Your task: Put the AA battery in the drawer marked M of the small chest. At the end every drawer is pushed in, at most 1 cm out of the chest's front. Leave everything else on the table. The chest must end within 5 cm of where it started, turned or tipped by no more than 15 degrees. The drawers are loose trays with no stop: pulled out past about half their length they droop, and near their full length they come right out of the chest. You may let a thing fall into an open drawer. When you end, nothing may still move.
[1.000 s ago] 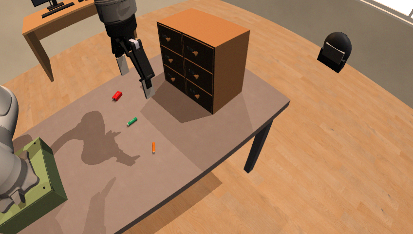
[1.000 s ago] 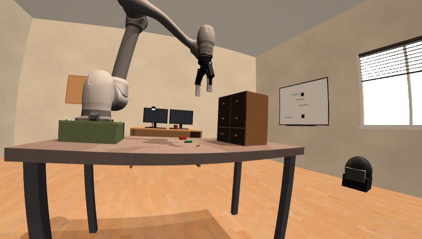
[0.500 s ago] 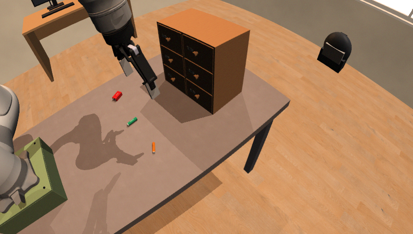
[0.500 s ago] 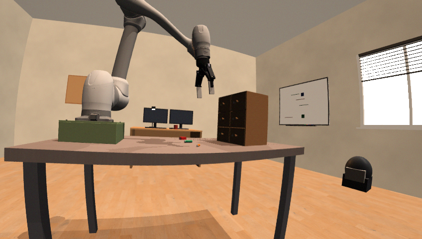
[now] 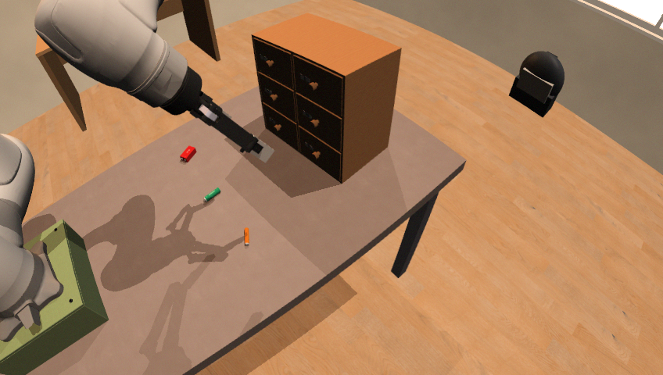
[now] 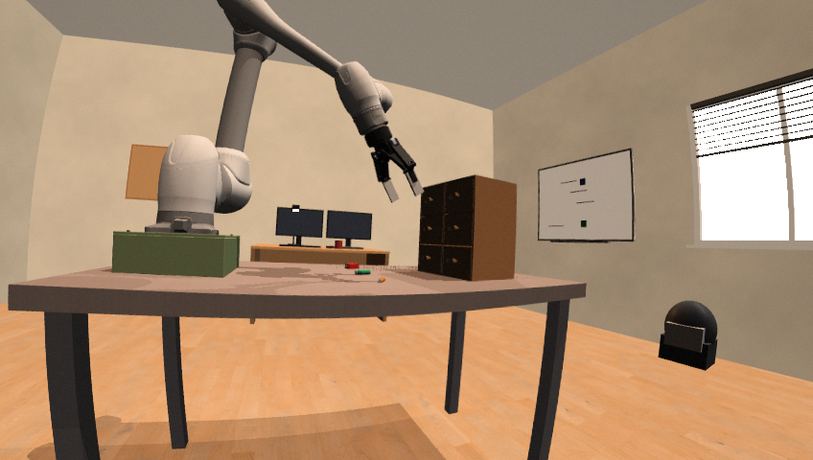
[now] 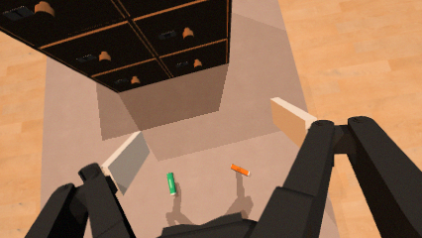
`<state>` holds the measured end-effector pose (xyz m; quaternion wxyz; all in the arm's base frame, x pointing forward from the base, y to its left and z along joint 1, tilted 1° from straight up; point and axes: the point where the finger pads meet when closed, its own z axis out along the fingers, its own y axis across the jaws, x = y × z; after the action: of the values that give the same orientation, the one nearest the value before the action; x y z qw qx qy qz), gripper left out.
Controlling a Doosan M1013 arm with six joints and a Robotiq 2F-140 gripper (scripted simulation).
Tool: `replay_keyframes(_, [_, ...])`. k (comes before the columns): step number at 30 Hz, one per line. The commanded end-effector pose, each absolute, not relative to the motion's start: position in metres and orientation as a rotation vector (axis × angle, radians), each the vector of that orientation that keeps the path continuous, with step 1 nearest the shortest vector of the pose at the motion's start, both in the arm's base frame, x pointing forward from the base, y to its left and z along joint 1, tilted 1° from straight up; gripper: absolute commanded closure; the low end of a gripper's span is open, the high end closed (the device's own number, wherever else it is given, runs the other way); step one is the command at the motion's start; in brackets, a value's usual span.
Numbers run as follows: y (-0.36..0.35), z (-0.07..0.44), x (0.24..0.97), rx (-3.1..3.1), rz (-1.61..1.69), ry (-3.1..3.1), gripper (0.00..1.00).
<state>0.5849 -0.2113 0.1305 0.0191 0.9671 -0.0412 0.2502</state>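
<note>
The green cylindrical battery (image 5: 212, 194) (image 6: 361, 271) (image 7: 171, 183) lies on the table; it looks thicker than the orange one and seems to be the AA. The small chest (image 5: 367, 111) (image 6: 494, 227) (image 7: 104, 30) stands upright, with two columns of three dark drawers and orange knobs. All drawers look pushed in. Their labels are too blurred to read, so I cannot tell which is M. My gripper (image 6: 406, 196) (image 7: 207, 126) is open and empty, tilted toward the chest, high above the table in front of the drawer fronts. One finger is hidden in the top view.
A thinner orange battery (image 5: 246, 236) (image 6: 382, 280) (image 7: 240, 170) and a red block-shaped battery (image 5: 188, 153) (image 6: 352, 265) lie on the table (image 5: 372, 208) (image 6: 285, 305). The arm stands on a green base (image 5: 88, 287) (image 6: 171, 253) at the table's other end. The chest is near the table's far end.
</note>
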Motion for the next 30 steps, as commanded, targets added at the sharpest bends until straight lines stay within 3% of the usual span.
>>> replay_keyframes(1, [-0.211,0.123,0.59,2.98,0.939,-0.112,0.0])
replay_keyframes(30, [-0.214,0.085,0.627,2.676,1.582,-0.103,0.0])
